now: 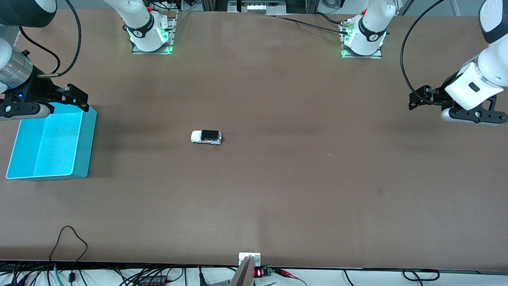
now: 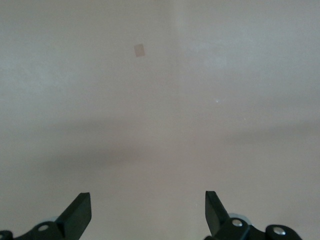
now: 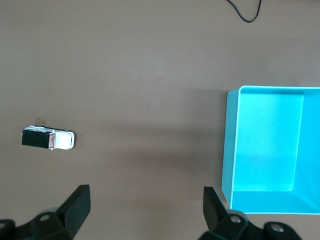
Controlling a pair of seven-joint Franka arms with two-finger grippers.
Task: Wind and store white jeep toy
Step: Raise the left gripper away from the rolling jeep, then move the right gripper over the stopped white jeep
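Note:
The white jeep toy [image 1: 206, 137] stands on its wheels on the brown table, near the middle; it has a black roof panel. It also shows in the right wrist view [image 3: 48, 138], apart from the gripper. My right gripper [image 1: 77, 97] is open and empty, up over the table-side edge of the blue bin [image 1: 85, 143]. In the right wrist view [image 3: 146, 200] its jaws stand wide apart, with the bin [image 3: 226, 145] to one side. My left gripper [image 1: 416, 99] is open and empty, over bare table at the left arm's end; its wrist view [image 2: 148, 205] shows only table.
The blue bin is empty and stands at the right arm's end of the table. A black cable loop [image 1: 67, 238] lies at the table's front edge, and a small mount [image 1: 249, 260] sits mid-edge. A small dark patch [image 1: 380, 191] marks the tabletop.

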